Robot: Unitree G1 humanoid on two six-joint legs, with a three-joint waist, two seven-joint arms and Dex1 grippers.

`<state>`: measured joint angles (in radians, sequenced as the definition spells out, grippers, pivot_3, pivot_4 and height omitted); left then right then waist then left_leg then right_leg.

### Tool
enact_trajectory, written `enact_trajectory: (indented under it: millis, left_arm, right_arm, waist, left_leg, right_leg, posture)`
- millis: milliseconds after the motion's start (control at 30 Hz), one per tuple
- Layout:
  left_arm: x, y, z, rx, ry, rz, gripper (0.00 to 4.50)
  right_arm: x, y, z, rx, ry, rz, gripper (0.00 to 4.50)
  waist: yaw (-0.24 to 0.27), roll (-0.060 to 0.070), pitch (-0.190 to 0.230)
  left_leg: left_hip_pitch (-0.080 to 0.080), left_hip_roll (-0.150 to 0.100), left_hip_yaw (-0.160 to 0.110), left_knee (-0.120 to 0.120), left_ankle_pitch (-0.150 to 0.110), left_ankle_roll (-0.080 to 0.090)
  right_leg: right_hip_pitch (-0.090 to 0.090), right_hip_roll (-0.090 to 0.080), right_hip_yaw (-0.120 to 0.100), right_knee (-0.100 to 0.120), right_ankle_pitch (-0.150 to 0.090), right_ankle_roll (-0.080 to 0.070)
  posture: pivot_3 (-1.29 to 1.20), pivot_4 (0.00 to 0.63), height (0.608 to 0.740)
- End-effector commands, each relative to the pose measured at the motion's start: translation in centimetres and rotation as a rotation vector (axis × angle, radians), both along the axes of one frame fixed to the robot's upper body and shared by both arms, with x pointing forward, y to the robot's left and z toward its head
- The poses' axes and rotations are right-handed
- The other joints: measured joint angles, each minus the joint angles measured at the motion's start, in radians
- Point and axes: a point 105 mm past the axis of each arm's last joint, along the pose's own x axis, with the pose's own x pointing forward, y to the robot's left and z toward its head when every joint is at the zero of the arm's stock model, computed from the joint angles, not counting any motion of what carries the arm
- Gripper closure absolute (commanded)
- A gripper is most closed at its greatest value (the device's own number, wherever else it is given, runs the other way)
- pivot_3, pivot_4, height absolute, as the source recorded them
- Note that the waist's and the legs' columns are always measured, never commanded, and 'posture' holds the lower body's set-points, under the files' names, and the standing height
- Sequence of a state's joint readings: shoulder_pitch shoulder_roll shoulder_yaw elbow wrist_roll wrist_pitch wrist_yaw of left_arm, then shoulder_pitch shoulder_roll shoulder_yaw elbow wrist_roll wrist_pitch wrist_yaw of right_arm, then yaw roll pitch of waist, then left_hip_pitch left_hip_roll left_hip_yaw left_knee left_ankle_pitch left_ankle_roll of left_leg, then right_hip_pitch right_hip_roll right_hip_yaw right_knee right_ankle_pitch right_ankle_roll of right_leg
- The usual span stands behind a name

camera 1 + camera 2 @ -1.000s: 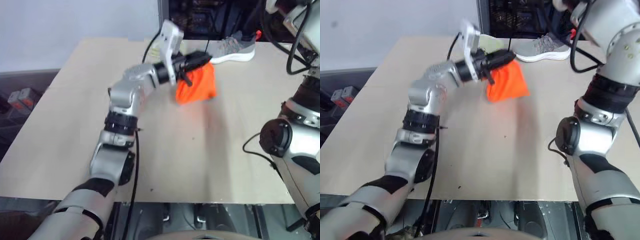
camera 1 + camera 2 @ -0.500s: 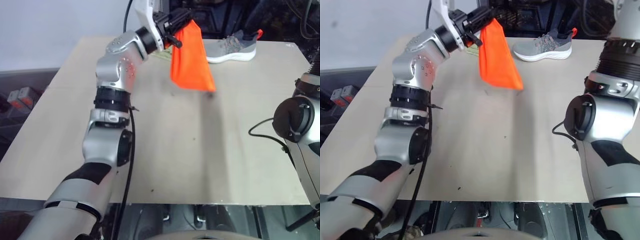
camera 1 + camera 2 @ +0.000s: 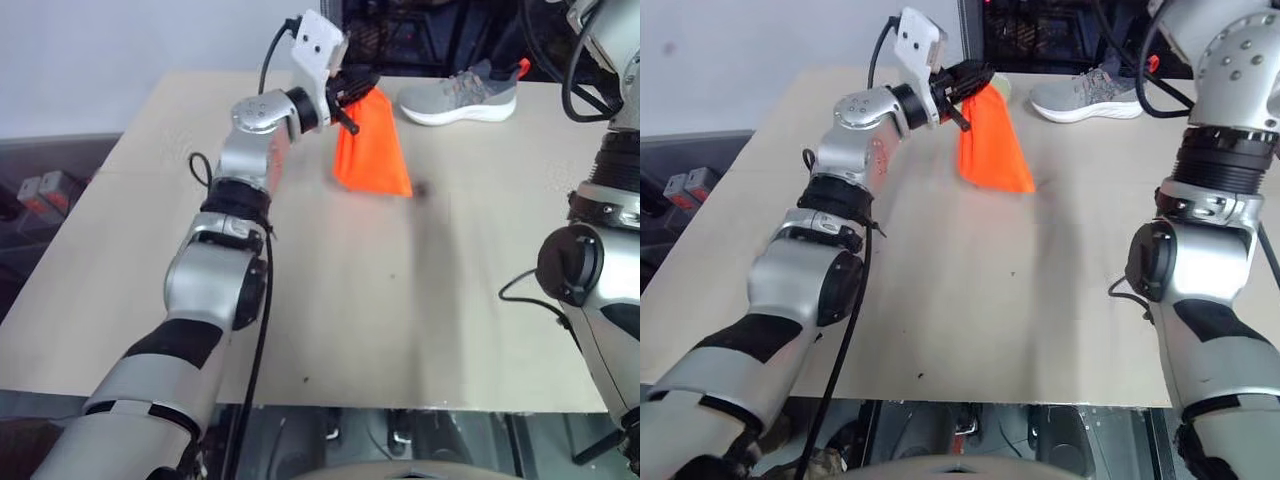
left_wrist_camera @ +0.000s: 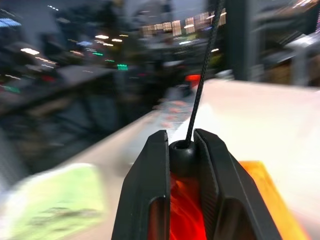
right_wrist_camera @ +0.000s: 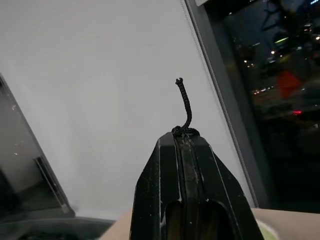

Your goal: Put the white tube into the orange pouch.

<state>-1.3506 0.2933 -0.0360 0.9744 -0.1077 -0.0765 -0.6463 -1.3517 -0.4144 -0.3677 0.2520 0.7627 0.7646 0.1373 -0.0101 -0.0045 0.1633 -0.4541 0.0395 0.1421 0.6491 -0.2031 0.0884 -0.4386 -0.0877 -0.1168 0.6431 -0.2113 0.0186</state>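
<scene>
A pale tan table (image 3: 330,330) fills the foreground, with a light wall behind on the left and a dark window behind on the right. No brand, label or writing can be read anywhere.

The left gripper (image 3: 352,88) is raised over the far part of the table. Its jaws are nearly closed, pinching the top end of the orange pouch (image 3: 372,145) and the round black toggle (image 4: 182,150) of its dark drawstring (image 4: 203,75). The pouch hangs below the fingers with its long axis sloping down and to the right, gathered end uppermost, wide lower end by the tabletop.

The right gripper (image 5: 183,136) is pressed fully together on a short knotted end of black cord (image 5: 183,105).

A grey shoe (image 3: 458,95) with a white sole lies at the far right of the table. A pale green cloth (image 4: 55,205) lies near the pouch.
</scene>
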Motion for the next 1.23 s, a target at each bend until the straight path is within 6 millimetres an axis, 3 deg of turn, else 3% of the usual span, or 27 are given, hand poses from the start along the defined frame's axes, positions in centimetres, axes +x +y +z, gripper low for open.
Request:
enact_trajectory:
  millis: [33, 133, 200, 267, 333, 400, 467, 533, 567, 633, 700, 767, 867, 1067, 1233]
  left_arm:
    - [-0.1, 1.0, 0.3, 0.031, -0.079, 0.043, 4.28]
    - [-1.7, -0.6, -3.2, 0.097, -0.055, -0.045, 4.28]
    - [-3.5, -1.7, -6.6, 0.134, 0.002, -0.116, 4.28]
    - [-5.1, -2.4, -10.3, 0.176, 0.086, -0.147, 4.28]
    - [-6.6, -3.6, -14.7, 0.2, 0.196, -0.181, 4.28]
    - [-7.7, -4.3, -17.2, 0.199, 0.274, -0.206, 4.28]
    - [-8.3, -4.4, -18.3, 0.181, 0.336, -0.222, 4.28]
    - [-9.1, -4.1, -18.5, 0.146, 0.384, -0.264, 3.23]
    - [-9.8, -3.2, -18.2, 0.111, 0.417, -0.295, 2.9]
    - [-10.9, -1.6, -17.5, 0.056, 0.459, -0.339, 2.22]
    - [-11.5, -0.4, -17.0, 0.028, 0.475, -0.346, 1.31]
    - [-12.3, 2.5, -16.3, -0.001, 0.476, -0.332, 0.19]
    - [-13.5, 7.4, -16.6, 0.009, 0.489, -0.247, 0.0]
    - [-15.0, 14.0, -16.8, -0.018, 0.498, -0.069, 0.0]
    - [-16.3, 17.1, -16.2, -0.03, 0.503, 0.016, 0.0]
  right_arm:
    - [-4.2, -3.9, 2.4, 0.048, -0.161, -0.07, 4.5]
    - [-5.2, -4.7, -0.4, -0.037, -0.11, -0.117, 4.5]
    - [-5.6, -5.0, -3.2, -0.09, -0.045, -0.135, 4.5]
    - [-6.0, -5.3, -6.4, -0.123, 0.041, -0.138, 4.5]
    - [-6.4, -5.5, -11.5, -0.197, 0.172, -0.169, 4.5]
    - [-7.0, -5.7, -15.6, -0.301, 0.279, -0.205, 4.5]
    - [-7.6, -5.8, -18.5, -0.41, 0.355, -0.236, 4.5]
    - [-8.5, -5.8, -20.8, -0.465, 0.4, -0.223, 4.5]
    - [-9.1, -6.2, -22.5, -0.523, 0.435, -0.229, 4.07]
    - [-10.4, -6.4, -24.8, -0.607, 0.476, -0.213, 3.72]
    - [-11.3, -6.5, -26.0, -0.664, 0.481, -0.193, 2.74]
    - [-12.9, -6.5, -27.6, -0.763, 0.494, -0.144, 1.61]
    - [-14.8, -6.6, -28.7, -0.85, 0.475, -0.093, 0.65]
    - [-17.3, -7.4, -29.2, -0.92, 0.407, -0.046, 0.65]
    - [-18.8, -8.7, -29.5, -0.96, 0.422, -0.041, 0.65]
  waist:
    - [0.0, 0.0, 0.0]
    - [-0.001, 0.0, 0.0]
    - [-0.002, 0.001, -0.001]
    - [-0.003, 0.0, -0.001]
    - [0.001, 0.0, -0.002]
    - [0.005, 0.001, -0.004]
    - [0.005, 0.002, -0.004]
    - [0.0, 0.002, -0.004]
    - [-0.001, 0.002, -0.004]
    - [-0.002, 0.001, -0.005]
    - [-0.004, 0.001, -0.005]
    - [-0.004, 0.002, -0.006]
    - [-0.004, 0.002, -0.006]
    - [0.014, 0.001, -0.007]
    - [0.025, 0.0, -0.008]
  left_leg:
    - [0.0, 0.0, 0.0, 0.0, 0.0, 0.0]
    - [0.001, 0.0, 0.0, -0.001, 0.0, 0.0]
    - [0.001, 0.0, 0.0, -0.001, 0.0, 0.0]
    - [0.004, 0.001, 0.0, -0.001, 0.0, 0.0]
    - [0.005, 0.001, 0.0, 0.001, 0.0, 0.0]
    - [0.008, 0.002, -0.004, 0.003, 0.0, 0.0]
    - [0.008, 0.001, -0.004, 0.003, 0.0, 0.0]
    - [0.007, 0.001, -0.004, 0.005, -0.002, 0.003]
    - [0.007, 0.002, -0.004, 0.006, -0.003, 0.005]
    - [0.008, 0.002, -0.005, 0.006, -0.003, 0.005]
    - [0.009, 0.005, -0.007, 0.006, -0.003, 0.005]
    - [0.008, 0.006, -0.007, 0.006, -0.003, 0.004]
    - [0.008, 0.007, -0.007, 0.005, -0.002, 0.003]
    - [0.009, 0.006, -0.009, 0.006, -0.006, 0.0]
    - [0.008, 0.005, -0.009, 0.006, -0.006, -0.001]
  right_leg:
    - [0.0, 0.0, 0.0, 0.0, 0.0, 0.0]
    - [0.0, 0.0, 0.0, 0.001, 0.0, 0.0]
    - [0.0, 0.0, 0.001, 0.001, 0.0, 0.0]
    - [0.002, 0.0, 0.001, 0.001, -0.001, 0.001]
    - [0.003, 0.0, 0.001, 0.003, -0.001, 0.001]
    - [0.01, 0.0, 0.0, 0.002, -0.001, 0.001]
    - [0.01, 0.0, -0.001, 0.001, -0.001, 0.001]
    - [0.009, -0.001, -0.001, 0.001, -0.001, 0.004]
    - [0.009, -0.001, -0.001, 0.001, 0.0, 0.004]
    - [0.009, -0.001, -0.001, 0.001, 0.0, 0.003]
    - [0.011, -0.002, 0.002, 0.0, -0.001, 0.002]
    - [0.01, 0.0, 0.003, 0.0, 0.0, 0.003]
    - [0.01, 0.001, 0.003, -0.001, 0.0, 0.003]
    - [0.01, -0.001, 0.001, -0.003, -0.003, -0.001]
    - [0.01, -0.005, 0.0, -0.005, -0.003, -0.002]
  posture:
    - [0.0, 0.15, 0.74]
    - [0.0, 0.15, 0.74]
    - [0.0, 0.15, 0.74]
    - [0.0, 0.15, 0.74]
    - [0.0, 0.15, 0.74]
    - [0.0, 0.15, 0.74]
    - [0.0, 0.15, 0.74]
    - [0.0, 0.15, 0.74]
    - [0.0, 0.15, 0.74]
    - [0.0, 0.15, 0.74]
    - [0.0, 0.15, 0.74]
    - [0.0, 0.15, 0.74]
    - [0.0, 0.15, 0.74]
    - [0.0, 0.15, 0.74]
    - [0.0, 0.15, 0.74]
